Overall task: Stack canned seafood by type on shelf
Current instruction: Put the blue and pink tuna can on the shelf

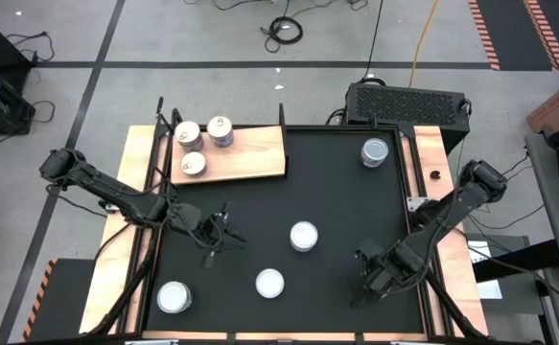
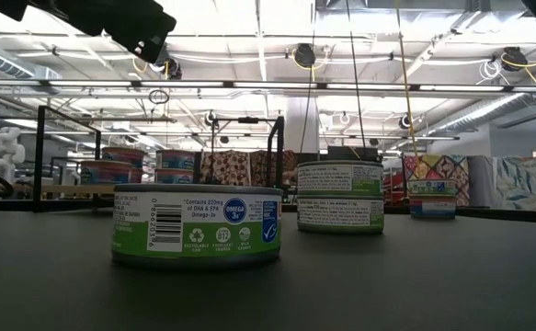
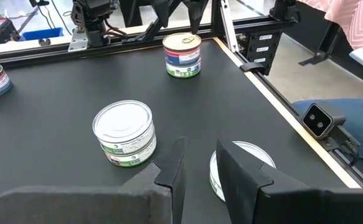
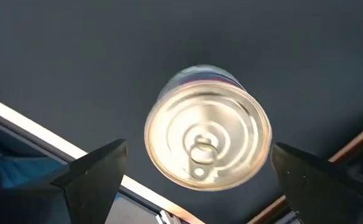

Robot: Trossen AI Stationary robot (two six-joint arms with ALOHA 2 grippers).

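Tins sit at three spots on the shelf point(image 1: 250, 153), far from both jaws. A gold-topped tin point(image 4: 207, 127) stands ahead of the right gripper point(image 4: 193, 171), between its wide-spread jaws, untouched. The left gripper point(image 3: 197, 171) jaws stand slightly apart, holding nothing.

Black mat point(image 1: 337, 192) covers tabletop; black vented box point(image 1: 408, 101) behind it; cables point(image 1: 284, 31) on floor

Two dark jointed arms point(image 1: 106, 187); black cabling

Tins at three spots on the shelf point(image 1: 245, 158), at five on the mat.
Left gripper point(image 1: 223, 233) mid-left, right gripper point(image 1: 373, 278) lower right.
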